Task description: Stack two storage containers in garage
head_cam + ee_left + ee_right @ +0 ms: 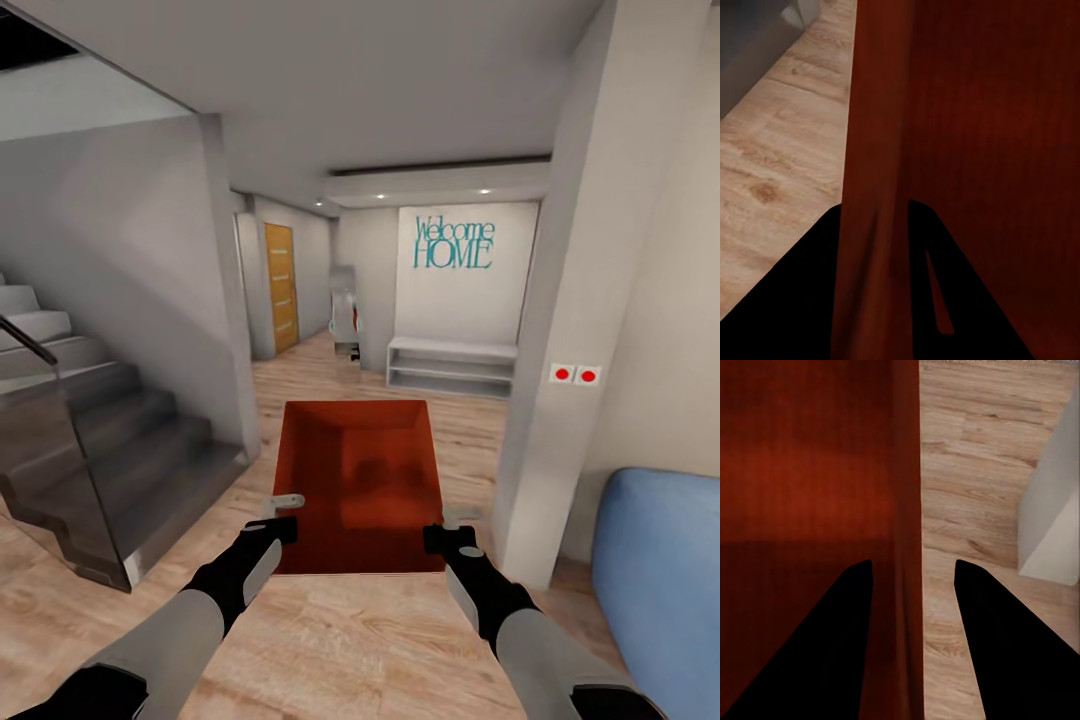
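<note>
head view: storage container (358, 480), red-orange and open-topped, hangs in front of the robot between both arms, above the light wood plank floor (350, 640). its long axis runs straight away from the robot toward the hallway, open side up, far end wall toward the white shelf unit (452, 366) under the teal "welcome home" lettering (454, 243). the left tool (283, 518) sits on the near part of the left long wall, the right tool (448, 530) on the near part of the right long wall. a grey staircase (90, 420) rises at the left, a blue sofa (655, 580) shows at the right edge, a white pillar (560, 380) stands right of the container, and a wooden door (281, 286) lies far down the hall.

left wrist view: the left tool (874, 289) straddles the container's side wall (874, 150), one dark finger on each face, clamped on it; plank floor runs alongside.

right wrist view: the right tool (911, 641) likewise has a finger either side of the other wall (906, 472), but not closed on it, with the container's inside on one side and plank floor plus a white pillar base (1054, 525) on the other.
</note>
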Robot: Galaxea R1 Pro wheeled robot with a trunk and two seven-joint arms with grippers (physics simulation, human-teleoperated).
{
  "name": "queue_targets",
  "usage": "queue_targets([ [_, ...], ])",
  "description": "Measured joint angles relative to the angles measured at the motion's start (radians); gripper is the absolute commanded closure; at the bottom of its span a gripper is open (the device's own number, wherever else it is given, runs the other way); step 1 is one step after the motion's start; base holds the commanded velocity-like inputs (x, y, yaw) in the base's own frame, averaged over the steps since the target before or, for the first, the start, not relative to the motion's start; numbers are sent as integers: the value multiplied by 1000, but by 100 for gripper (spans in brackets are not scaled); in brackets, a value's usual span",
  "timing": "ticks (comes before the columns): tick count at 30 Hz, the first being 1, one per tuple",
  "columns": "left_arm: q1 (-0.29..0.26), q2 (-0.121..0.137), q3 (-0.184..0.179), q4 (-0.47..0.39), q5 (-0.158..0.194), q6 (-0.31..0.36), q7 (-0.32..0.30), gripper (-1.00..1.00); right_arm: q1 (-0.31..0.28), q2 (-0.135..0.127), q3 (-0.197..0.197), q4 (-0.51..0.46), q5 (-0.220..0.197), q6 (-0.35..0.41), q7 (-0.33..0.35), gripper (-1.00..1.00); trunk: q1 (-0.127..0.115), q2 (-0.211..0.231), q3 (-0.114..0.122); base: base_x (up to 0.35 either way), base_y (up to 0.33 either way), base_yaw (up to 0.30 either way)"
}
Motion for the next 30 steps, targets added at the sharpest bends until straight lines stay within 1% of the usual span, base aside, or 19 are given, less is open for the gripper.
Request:
queue_targets([
  [30,0,0,0,1,3,0,0,100,0,1,-1,-1,3,3,-1,100,0,0,0,323,0,0],
])
